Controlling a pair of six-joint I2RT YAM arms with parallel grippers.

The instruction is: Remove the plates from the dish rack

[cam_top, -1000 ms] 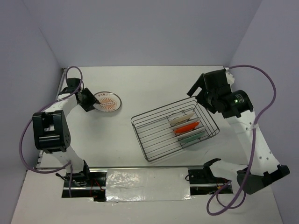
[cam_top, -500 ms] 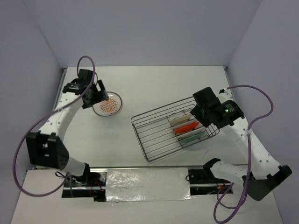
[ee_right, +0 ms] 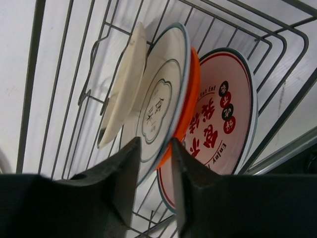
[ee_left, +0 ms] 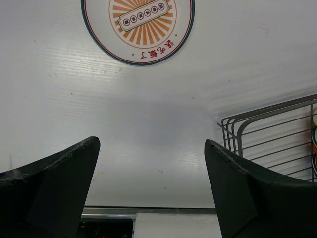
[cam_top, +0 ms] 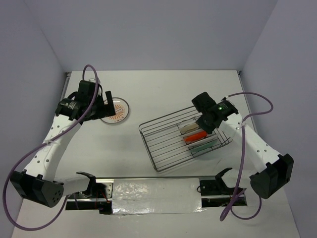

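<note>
White table carries the dish rack (cam_top: 163, 151), where the plates (cam_top: 197, 135) stand on edge. The right gripper (ee_right: 156, 163) straddles the white plate (ee_right: 158, 104) at its rim (pinched or not, I cannot tell). The left gripper (ee_left: 151, 168) gapes empty. Glazed ware is probably stiff, slippery and breakable, so hold the top rim.

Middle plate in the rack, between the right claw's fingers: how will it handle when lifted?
The middle plate looks stiff and glazed, so probably slippery at its thin rim. Likely brittle if dropped. The cream plate and red-lettered plate stand close, so it may knock them.
</note>
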